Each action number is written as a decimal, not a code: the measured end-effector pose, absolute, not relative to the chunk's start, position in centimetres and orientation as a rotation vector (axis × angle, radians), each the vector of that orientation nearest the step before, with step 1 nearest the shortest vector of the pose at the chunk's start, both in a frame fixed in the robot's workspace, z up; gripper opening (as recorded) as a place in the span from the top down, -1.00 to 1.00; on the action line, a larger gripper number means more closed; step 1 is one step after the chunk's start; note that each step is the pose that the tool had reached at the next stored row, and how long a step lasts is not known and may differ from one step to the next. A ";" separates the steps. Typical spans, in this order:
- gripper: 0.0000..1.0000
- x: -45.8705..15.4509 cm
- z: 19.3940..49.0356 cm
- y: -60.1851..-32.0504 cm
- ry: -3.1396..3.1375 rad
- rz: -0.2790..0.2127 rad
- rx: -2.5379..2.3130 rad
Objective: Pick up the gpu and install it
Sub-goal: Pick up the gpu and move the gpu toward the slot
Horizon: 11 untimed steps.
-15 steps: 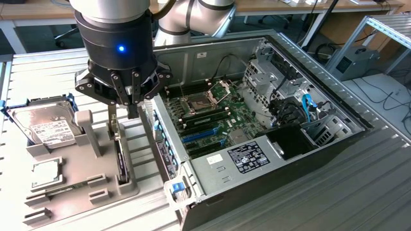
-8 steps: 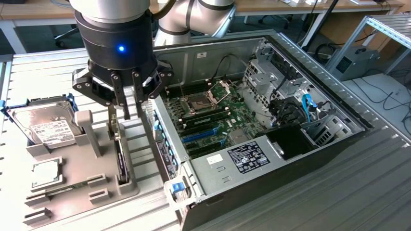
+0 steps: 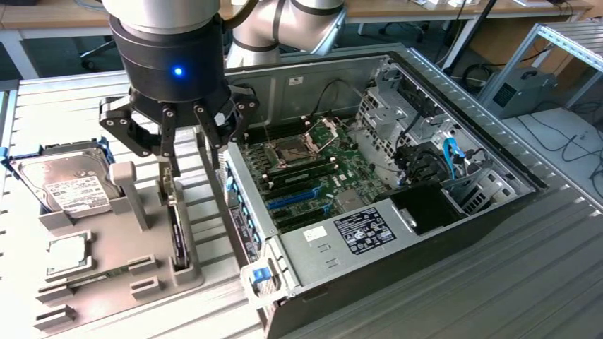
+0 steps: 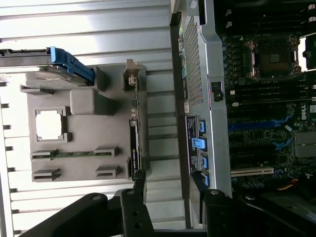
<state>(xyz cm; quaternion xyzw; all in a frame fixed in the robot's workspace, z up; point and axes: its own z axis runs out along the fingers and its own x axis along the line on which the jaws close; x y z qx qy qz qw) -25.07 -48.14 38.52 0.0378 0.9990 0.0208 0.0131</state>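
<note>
**Lining up open fingers over the gpu in its holder**

The computer case (image 3: 282,85) lies open, its motherboard (image 3: 311,176) exposed. Just beside it, on the exterior view's left, sits the grey holder (image 3: 113,258), carrying a hard drive (image 3: 66,185) and other parts. The gripper (image 4: 168,183) hangs above the holder's case-side edge, its jaws spread wide and gripping nothing. The gpu (image 3: 176,233) stands on its long edge in a slot of the holder, not yet picked up, below the gripper and apart from it.

In the wrist view the card runs in line with one finger (image 4: 139,180) rather than with the gap. A clean pick probably calls for:

- centring the thin card between both fingers
- descending straight and closing on its flat faces
- lifting vertically so it does not bind in the slot

The other finger hangs near the case wall and could clip it.
</note>
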 end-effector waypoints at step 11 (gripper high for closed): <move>0.04 -25.9 37.6 -48.0 3.112 0.065 0.127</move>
